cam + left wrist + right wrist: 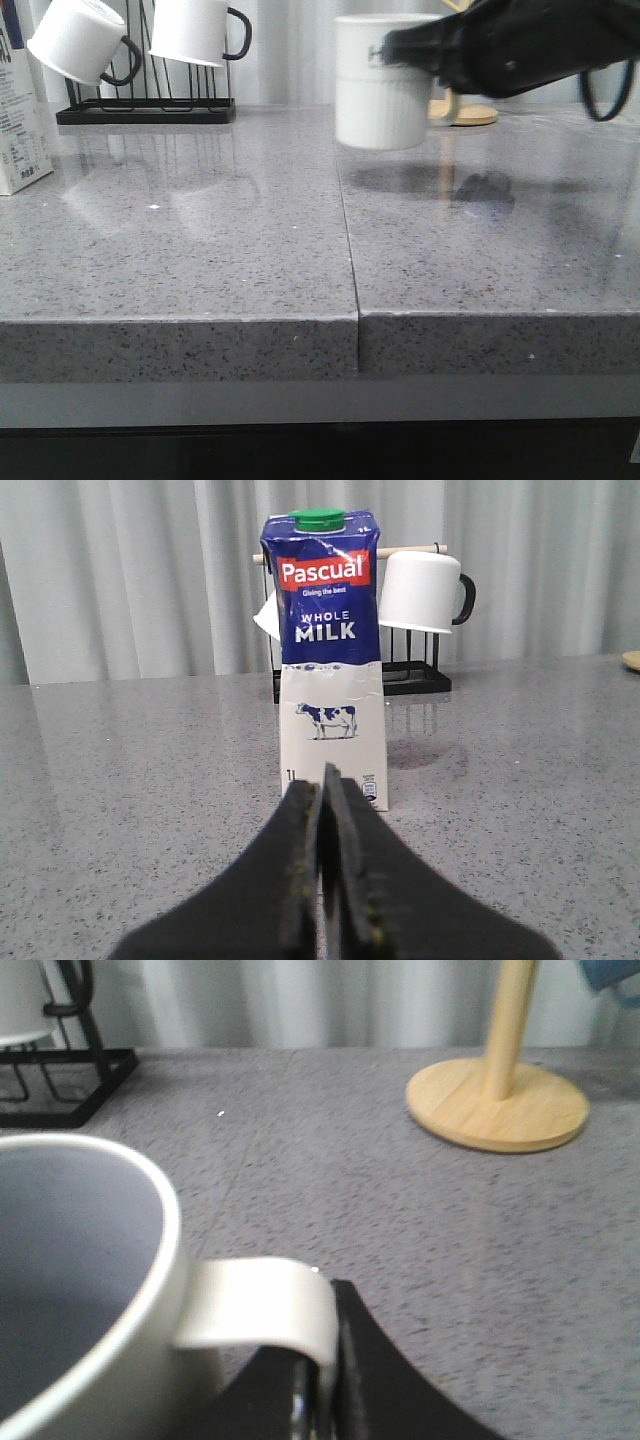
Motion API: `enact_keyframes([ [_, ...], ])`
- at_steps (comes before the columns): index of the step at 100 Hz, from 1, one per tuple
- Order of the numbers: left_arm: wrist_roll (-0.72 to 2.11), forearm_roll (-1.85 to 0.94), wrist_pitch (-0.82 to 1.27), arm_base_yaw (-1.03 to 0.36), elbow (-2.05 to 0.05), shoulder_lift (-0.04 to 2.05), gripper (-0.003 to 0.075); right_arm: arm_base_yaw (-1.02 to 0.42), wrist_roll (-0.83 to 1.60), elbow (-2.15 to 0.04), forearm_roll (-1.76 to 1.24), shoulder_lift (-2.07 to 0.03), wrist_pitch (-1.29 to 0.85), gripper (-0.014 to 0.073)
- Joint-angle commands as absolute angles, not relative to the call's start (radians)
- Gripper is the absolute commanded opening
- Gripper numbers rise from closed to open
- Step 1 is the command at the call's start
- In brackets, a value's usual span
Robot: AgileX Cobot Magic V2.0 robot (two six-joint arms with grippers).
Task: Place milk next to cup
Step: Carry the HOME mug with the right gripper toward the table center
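The right pincer [318, 1385] is closed on the white handle of the cup [85, 1290], its dark fingers [365, 1380] pinching the loop from both sides in the right wrist view. The front view shows what that close view cannot: the cup [385, 80] hangs clear above the grey speckled bench [200, 250], upright, with its ribbed lower half showing and a dark shadow on the surface beneath it. There the right pincer [400, 48] and arm cross the mug's upper part, so only a letter or so of its black lettering can be made out, and the picture is blurred around them. The left pincer [322, 810] is closed with nothing between its fingers, the two tips meeting in a thin line, and it points at the milk [328, 655], which stands upright on the bench just beyond the tips, apart from them. The left wrist view shows the whole carton face, green cap, blue top and cow picture, while the front view catches only a cut-off strip of the milk [22, 120] at the far left edge, well apart from the cup. Behind the carton a black wire rack [145, 105] carries white mugs with black handles [200, 30]. A wooden stand base [497, 1105] sits on the bench near the cup; its post runs out of frame.
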State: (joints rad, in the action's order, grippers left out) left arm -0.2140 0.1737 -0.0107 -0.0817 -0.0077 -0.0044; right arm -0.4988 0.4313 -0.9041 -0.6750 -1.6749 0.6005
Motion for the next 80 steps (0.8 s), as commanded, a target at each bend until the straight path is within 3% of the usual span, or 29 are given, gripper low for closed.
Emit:
enact_keyframes([
  [1,-0.223,0.167,-0.087,-0.079,0.045,-0.037,-0.0021,-0.515,0.444,-0.955,-0.689,-1.668,0.702,-0.0047],
  [52,-0.223,0.167,-0.087,-0.079,0.045,-0.037,-0.0021,-0.537,0.442,-0.978,-0.703,-1.735,0.683,-0.0029],
  [62,-0.223,0.167,-0.087,-0.079,0.045,-0.037,-0.0021,-0.537,0.442,-0.978,-0.703,-1.735,0.653,0.0070],
  [80,-0.223,0.167,-0.087,-0.079,0.045,-0.037,-0.0021,-0.537,0.441,-0.961,-0.703,-1.733,0.641,0.0348],
])
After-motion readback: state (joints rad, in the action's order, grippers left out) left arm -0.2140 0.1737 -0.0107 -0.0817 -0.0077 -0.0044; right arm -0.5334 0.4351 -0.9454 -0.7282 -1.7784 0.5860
